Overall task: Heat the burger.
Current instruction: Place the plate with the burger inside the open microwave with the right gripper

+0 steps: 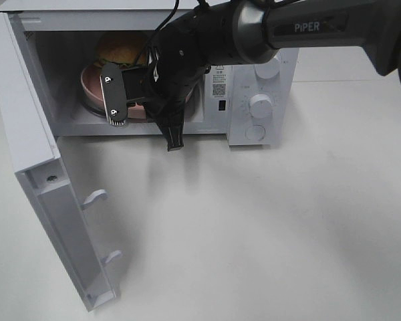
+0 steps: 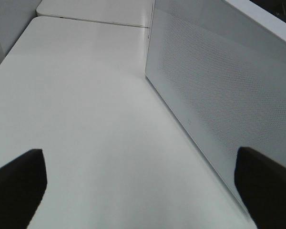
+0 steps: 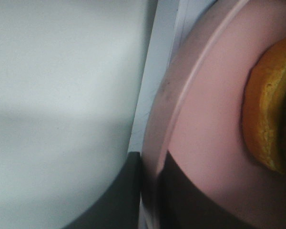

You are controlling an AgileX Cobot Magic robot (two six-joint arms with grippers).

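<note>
White table carries a white microwave; its door stands swung open over the tabletop

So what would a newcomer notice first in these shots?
A black arm reaches into the open white microwave, where the right gripper is shut on the rim of a pink plate carrying the burger. The door stands wide open at the left of the high view. The left gripper hangs open beside the microwave's open door.

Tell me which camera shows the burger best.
Exterior high: the burger sits on the pink plate inside the microwave, though the right arm covers part of it. The right wrist view catches only its edge; the left wrist view shows none of it.
</note>
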